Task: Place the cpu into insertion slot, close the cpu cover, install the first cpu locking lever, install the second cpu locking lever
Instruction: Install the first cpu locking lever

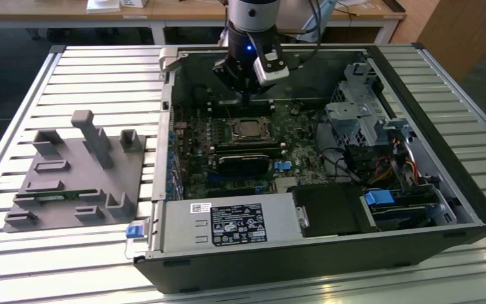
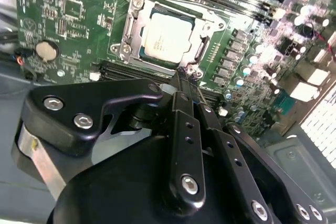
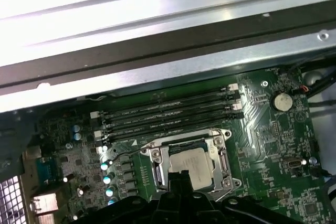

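gripper [image 2: 182, 75]: fingers seen pressed together, nothing gripped; tips hang just above one corner of the cpu cover [image 2: 129, 27], contact cannot be told
cpu [image 2: 167, 34]: seated flat in the insertion slot [image 2: 178, 62], silver top exposed through the cover window
cpu cover: lowered flat onto the socket, framing the chip on all four sides
lever [image 3: 137, 152]: thin wire seen beside the cover in the first wrist view; latched or not cannot be told
memory slots [image 3: 168, 114]: long black rows, located just beside the socket, on the side toward the case wall
coin cell [image 3: 284, 101]: on the board, well apart from the socket
computer case [image 1: 328, 253]: laid open on the slatted table [image 1: 49, 259]; arm is lowered into it over the board
grey fixture [image 1: 74, 171]: at the exterior view's left, outside the case
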You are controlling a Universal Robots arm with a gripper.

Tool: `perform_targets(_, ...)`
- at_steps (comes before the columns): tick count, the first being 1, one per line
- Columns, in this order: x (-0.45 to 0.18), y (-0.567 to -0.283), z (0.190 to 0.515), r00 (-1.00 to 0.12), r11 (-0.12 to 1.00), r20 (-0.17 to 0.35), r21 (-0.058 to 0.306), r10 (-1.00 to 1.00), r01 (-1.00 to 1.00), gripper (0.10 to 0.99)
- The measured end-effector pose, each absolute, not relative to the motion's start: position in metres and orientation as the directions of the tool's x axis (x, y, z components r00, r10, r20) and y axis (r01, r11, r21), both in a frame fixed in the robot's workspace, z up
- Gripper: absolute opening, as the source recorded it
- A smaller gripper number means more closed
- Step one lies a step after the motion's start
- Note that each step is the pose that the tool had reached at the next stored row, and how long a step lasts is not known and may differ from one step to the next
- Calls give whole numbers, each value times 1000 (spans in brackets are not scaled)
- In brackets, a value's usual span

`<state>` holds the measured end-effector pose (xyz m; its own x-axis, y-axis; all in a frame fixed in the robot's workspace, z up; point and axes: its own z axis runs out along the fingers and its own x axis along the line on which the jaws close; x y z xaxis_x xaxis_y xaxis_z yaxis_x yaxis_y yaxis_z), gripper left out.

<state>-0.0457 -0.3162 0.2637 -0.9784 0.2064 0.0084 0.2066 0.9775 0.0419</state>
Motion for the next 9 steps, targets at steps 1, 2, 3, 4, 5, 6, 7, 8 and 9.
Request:
perform_targets(1,-46,-316,264,-981,980,6,42,196,196,106)
perform_targets(2,-46,-316,264,-982,981,2,43,189,189,106)
perform_targets(3,-46,-316,264,-983,982,-3,44,184,183,106)
perform_targets(4,-46,-316,264,-984,983,-9,46,179,179,106)
perform_targets(5,-46,-316,264,-984,983,-14,47,176,175,106)
perform_targets(6,-46,-316,264,-985,984,-20,48,173,172,106)
perform_targets(7,-46,-316,264,-985,984,-25,48,170,169,106)
perform_targets(8,-46,-316,263,-985,985,-27,49,168,167,106)
perform_targets(9,-46,-316,263,-986,985,-28,49,167,166,106)
